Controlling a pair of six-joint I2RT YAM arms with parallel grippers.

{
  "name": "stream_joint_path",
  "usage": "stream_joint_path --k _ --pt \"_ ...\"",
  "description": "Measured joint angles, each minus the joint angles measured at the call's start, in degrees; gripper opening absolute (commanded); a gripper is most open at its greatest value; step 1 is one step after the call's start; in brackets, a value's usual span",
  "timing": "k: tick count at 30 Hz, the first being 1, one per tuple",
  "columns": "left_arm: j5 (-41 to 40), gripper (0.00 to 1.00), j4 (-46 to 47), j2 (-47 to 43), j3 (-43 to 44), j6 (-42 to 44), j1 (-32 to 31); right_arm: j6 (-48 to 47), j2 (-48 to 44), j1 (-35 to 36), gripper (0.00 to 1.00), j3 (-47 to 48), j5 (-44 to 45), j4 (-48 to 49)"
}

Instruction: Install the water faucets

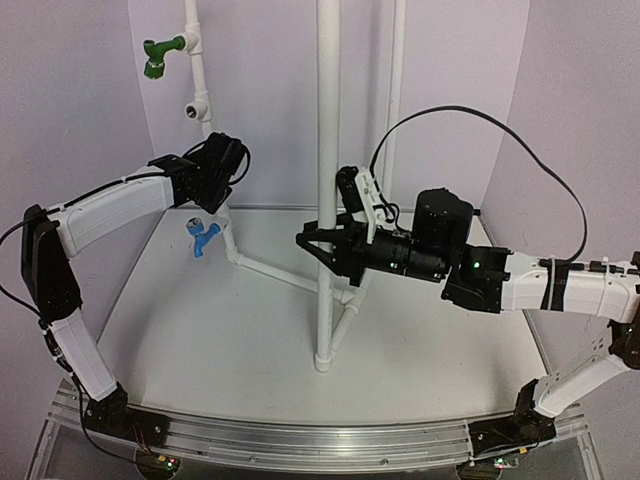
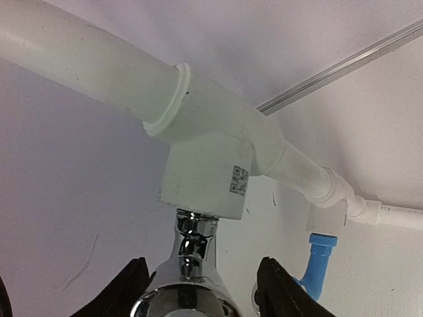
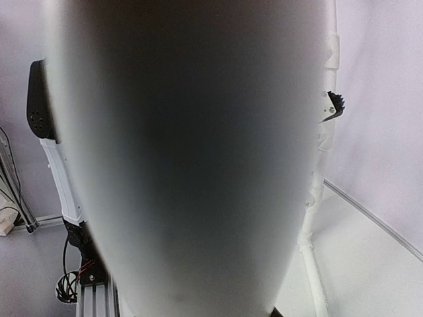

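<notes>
A shiny chrome faucet (image 2: 188, 261) stands with its threaded end in the white tee fitting (image 2: 208, 168) on the back-left pipe. My left gripper (image 2: 203, 264) straddles it with its jaws apart, and there is a clear gap on the right side. The top view has my left gripper (image 1: 215, 170) covering that faucet. A blue faucet (image 1: 203, 238) sits in a lower fitting, and the left wrist view shows this blue faucet (image 2: 316, 264) too. My right gripper (image 1: 322, 243) clamps the upright centre pipe (image 1: 327, 120), which fills the right wrist view and hides the fingers.
A green faucet (image 1: 160, 55) sits high on the back-left pipe (image 1: 197, 60). A slanted pipe (image 1: 275, 270) runs along the table to the centre pipe's foot (image 1: 323, 360). White walls enclose the back and sides. A black cable (image 1: 470, 120) loops above my right arm.
</notes>
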Motion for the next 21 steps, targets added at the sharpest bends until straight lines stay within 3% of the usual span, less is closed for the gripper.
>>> stream_joint_path --k 2,7,15,18,21 --pt "0.6 0.92 -0.5 0.1 0.0 -0.9 -0.5 -0.2 0.0 0.0 0.0 0.0 -0.2 -0.1" --pt "8.0 0.96 -3.0 -3.1 0.0 -5.5 -1.1 -0.2 0.0 0.0 0.0 0.0 -0.2 -0.1" --pt "25.2 0.99 -2.1 -23.1 -3.4 -16.3 -0.4 -0.2 0.1 0.0 0.0 0.0 -0.4 -0.1" --pt "34.7 0.98 -1.0 -30.2 -5.5 -21.8 4.2 -0.2 0.3 0.0 0.0 0.1 -0.5 -0.1" --pt "47.0 0.98 1.0 -33.0 -7.2 -28.3 14.4 -0.3 0.8 0.0 0.0 0.5 -0.7 0.0"
